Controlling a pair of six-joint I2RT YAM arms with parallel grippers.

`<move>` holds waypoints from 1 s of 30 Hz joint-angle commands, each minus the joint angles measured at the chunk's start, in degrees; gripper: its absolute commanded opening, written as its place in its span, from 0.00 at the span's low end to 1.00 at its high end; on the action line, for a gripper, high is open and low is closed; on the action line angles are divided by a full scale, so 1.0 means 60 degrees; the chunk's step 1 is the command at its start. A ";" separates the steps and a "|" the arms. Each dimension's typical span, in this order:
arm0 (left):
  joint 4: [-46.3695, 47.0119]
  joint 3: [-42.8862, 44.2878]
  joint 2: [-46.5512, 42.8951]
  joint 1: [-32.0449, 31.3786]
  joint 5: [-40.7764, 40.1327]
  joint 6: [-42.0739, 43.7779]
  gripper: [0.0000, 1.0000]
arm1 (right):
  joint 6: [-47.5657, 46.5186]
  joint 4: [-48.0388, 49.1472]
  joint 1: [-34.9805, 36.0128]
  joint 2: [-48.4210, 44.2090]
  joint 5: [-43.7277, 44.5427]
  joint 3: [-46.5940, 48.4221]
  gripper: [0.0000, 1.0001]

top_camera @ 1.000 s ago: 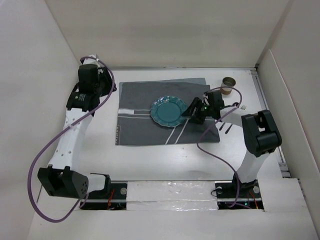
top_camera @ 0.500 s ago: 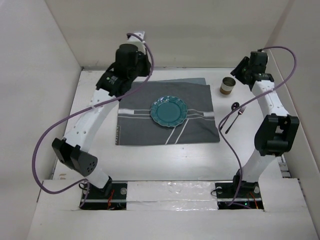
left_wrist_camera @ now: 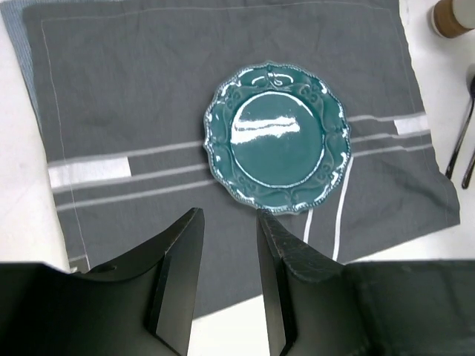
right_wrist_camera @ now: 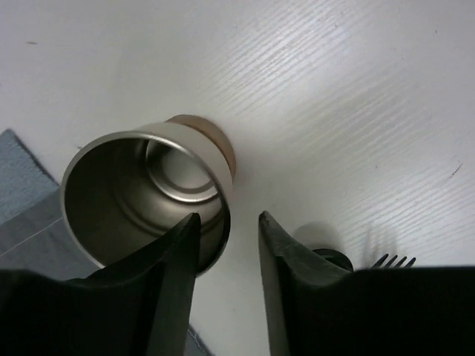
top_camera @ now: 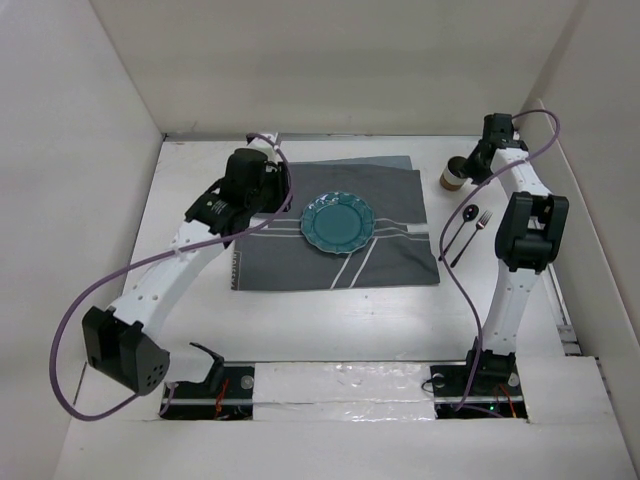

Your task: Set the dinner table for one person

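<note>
The dinner table is a plain white top. A dark grey striped placemat lies on it with a teal scalloped plate at its middle. My left gripper hovers over the mat's left part. In the left wrist view this gripper is open and empty, just short of the plate. A metal cup stands past the mat's far right corner. My right gripper is closing on the cup's rim, its left finger over the cup's mouth.
A spoon and a fork lie side by side right of the mat, near the right arm. White walls close in the table on the left, back and right. The arm bases sit at the near edge.
The left arm has swung down from the back left corner to the mat beside the plate. The right gripper has gone from the plate's right edge up and over to the cup.
</note>
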 commanded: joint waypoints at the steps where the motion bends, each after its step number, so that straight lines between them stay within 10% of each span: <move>1: 0.0382 -0.0346 -0.0930 -0.0023 0.0099 -0.0322 0.32 | -0.0227 -0.0114 -0.0107 -0.0006 0.0148 0.0720 0.38; 4: 0.0324 -0.0376 -0.0945 -0.0023 0.0011 -0.0381 0.32 | -0.0227 -0.0085 -0.0107 0.0200 0.0163 0.0895 0.26; 6: 0.0251 -0.0201 -0.0872 -0.0023 0.0011 -0.0396 0.31 | -0.0183 -0.0157 -0.0107 0.0200 0.0235 0.1128 0.00; 30: 0.0309 -0.0288 -0.0798 -0.0023 0.0084 -0.0689 0.31 | -0.0886 -0.0524 0.2134 0.0052 -0.0862 0.2111 0.00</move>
